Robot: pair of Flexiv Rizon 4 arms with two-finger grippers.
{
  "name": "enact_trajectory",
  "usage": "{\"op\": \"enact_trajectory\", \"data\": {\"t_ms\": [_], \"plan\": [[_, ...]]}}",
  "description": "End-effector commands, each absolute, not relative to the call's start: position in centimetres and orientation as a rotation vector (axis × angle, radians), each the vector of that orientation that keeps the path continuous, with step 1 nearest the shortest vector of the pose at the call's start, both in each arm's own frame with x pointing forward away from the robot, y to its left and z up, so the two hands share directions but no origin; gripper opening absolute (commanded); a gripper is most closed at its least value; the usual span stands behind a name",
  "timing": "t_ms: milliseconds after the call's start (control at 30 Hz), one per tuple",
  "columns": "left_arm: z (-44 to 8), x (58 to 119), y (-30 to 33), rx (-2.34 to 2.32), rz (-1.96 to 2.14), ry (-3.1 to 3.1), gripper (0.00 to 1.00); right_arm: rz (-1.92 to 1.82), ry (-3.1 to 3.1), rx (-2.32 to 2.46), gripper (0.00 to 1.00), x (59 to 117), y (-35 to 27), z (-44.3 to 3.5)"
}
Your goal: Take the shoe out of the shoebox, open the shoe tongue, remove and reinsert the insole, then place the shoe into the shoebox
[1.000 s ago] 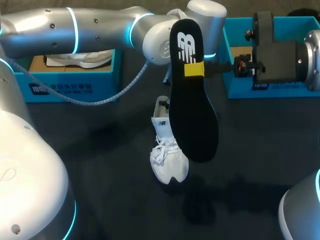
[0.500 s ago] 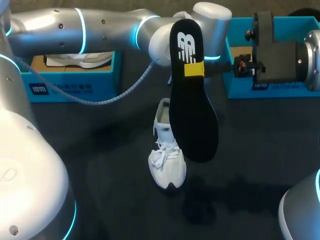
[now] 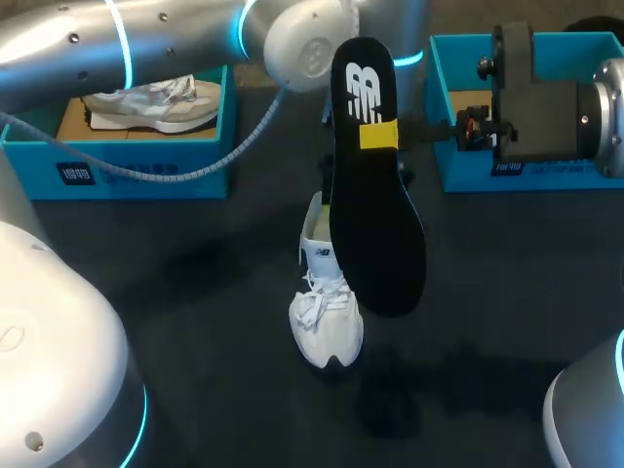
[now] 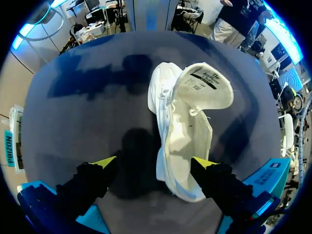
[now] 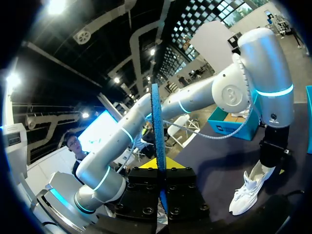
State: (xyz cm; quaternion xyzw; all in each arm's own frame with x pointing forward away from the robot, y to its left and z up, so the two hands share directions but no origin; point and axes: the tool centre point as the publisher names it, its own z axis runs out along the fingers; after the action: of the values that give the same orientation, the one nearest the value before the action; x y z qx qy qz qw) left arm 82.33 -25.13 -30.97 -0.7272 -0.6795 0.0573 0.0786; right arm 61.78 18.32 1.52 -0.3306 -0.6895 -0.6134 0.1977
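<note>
Nearest the head camera, the right gripper (image 3: 382,135) was clamped on the black insole (image 3: 375,214) near its heel end. The insole was raised clear of the table (image 3: 507,312) with its toe end hanging down, and this hold was unchanged over the last second. Below and behind the insole, the white shoe (image 3: 324,312) lay on the table with its toe toward the robot. It had turned slightly early in that second and then stayed in place. Beyond it, the left arm (image 3: 117,39) had lifted off the heel. The left gripper (image 4: 153,163) hung above the shoe with its fingers wide apart and nothing in them. The heel lay between the fingertips, nearer one of them, with no contact visible. The tongue (image 4: 207,85) was folded forward, leaving the mouth open. By judgement, removal was complete and the shoe stood released, ready for reinsertion. Farthest, the left blue shoebox (image 3: 127,175), now uncovered, held a grey shoe (image 3: 151,102). The right blue shoebox (image 3: 458,180) stood behind the right gripper.
</note>
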Motion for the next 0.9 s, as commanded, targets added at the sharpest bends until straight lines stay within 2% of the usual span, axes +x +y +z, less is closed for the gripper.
{"op": "enact_trajectory", "data": {"t_ms": [33, 567, 900], "plan": [[-28.8, 82.5, -24.5, -2.228, 0.175, -2.074, 1.00, -1.714, -1.930, -0.928, 0.00, 61.9, 18.7, 1.5], [-22.2, 84.2, -23.8, -2.618, 0.523, -1.924, 1.00, -1.631, -1.800, -1.055, 0.00, 68.9, 13.3, 3.5], [-22.2, 84.2, -23.8, -2.618, 0.523, -1.924, 1.00, -1.465, -1.695, -1.196, 0.00, 72.7, 8.6, 1.5]]}}
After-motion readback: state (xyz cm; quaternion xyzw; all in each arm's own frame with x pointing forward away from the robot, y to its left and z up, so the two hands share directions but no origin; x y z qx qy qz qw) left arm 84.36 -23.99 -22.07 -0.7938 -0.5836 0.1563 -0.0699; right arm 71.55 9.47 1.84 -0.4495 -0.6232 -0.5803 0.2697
